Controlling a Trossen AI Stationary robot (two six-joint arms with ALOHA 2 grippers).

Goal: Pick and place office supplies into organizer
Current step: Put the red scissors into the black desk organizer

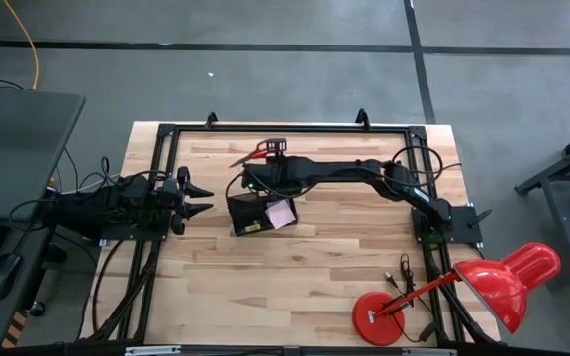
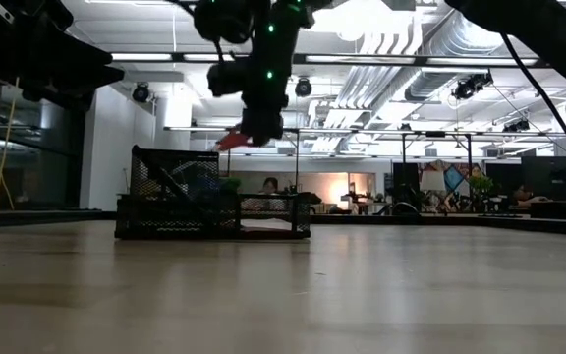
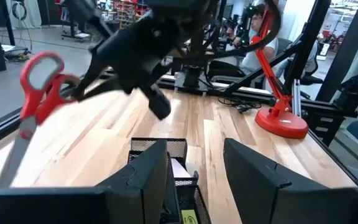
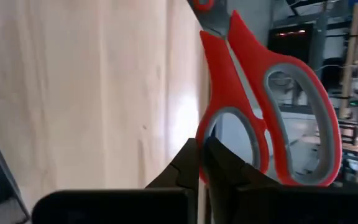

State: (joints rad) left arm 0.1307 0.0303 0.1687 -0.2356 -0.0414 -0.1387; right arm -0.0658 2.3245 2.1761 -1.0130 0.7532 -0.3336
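One scissors (image 4: 263,106) clamped in right pincer (image 4: 202,163); one organizer (image 1: 261,213).

Scissors (image 4: 253,93) red handles, grey-lined; organizer (image 1: 250,213) black mesh; pad (image 1: 280,214) pink; lamp (image 1: 503,282) red.

Glossy red plastic scissors (image 4: 263,106) handles with grey lining, pale matt wood-grain table (image 1: 295,277), black wire-mesh organizer (image 2: 180,202).

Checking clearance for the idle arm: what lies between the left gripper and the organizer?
Nothing: in the high view only bare table separates the left gripper from the organizer. The right gripper holds the scissors beyond it.
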